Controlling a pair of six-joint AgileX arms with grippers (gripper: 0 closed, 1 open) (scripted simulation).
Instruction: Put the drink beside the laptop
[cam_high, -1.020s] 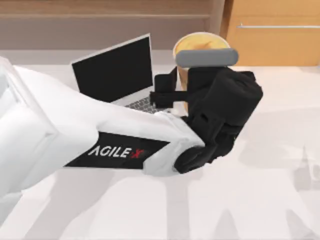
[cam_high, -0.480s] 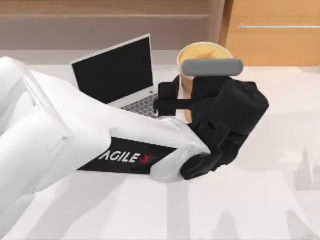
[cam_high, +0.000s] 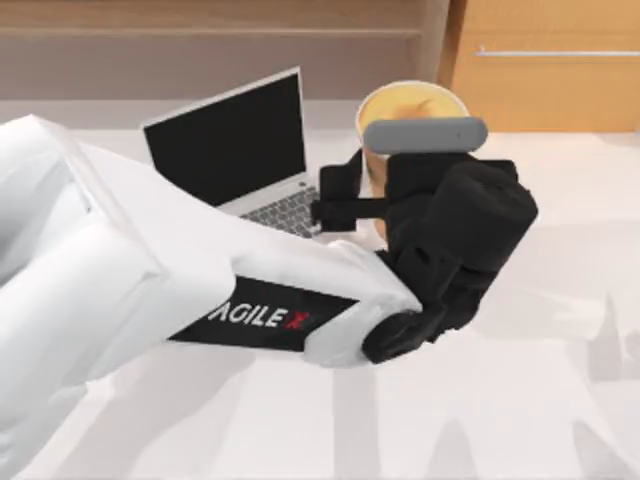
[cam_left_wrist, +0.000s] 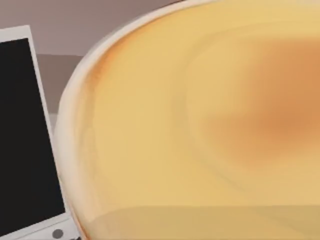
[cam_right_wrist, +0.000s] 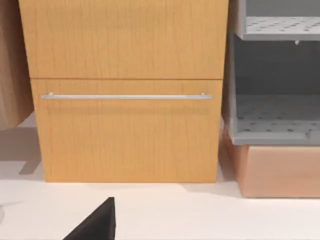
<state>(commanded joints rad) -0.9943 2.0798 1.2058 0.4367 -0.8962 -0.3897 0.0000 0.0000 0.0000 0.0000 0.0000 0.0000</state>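
Note:
The drink (cam_high: 408, 104), an orange-brown cup with a creamy yellow top, stands just right of the laptop (cam_high: 230, 140) at the back of the table. My left gripper (cam_high: 378, 195) is shut on the drink's side; one black finger (cam_high: 335, 192) shows between cup and laptop, and the other is hidden behind the wrist. Whether the cup's base touches the table is hidden by the arm. The left wrist view looks down on the drink's creamy top (cam_left_wrist: 200, 125), with the laptop's black screen (cam_left_wrist: 20, 135) beside it. A black part of my right gripper (cam_right_wrist: 95, 225) shows in the right wrist view.
A wooden cabinet (cam_high: 550, 60) with a metal handle stands behind the table at the right, and its drawer front (cam_right_wrist: 125, 125) faces the right wrist. A grey shelf unit (cam_right_wrist: 275, 100) on a wooden box (cam_right_wrist: 275, 170) stands beside it.
My left arm has shifted a little to the right with the drink in its grip. The laptop has stayed put.

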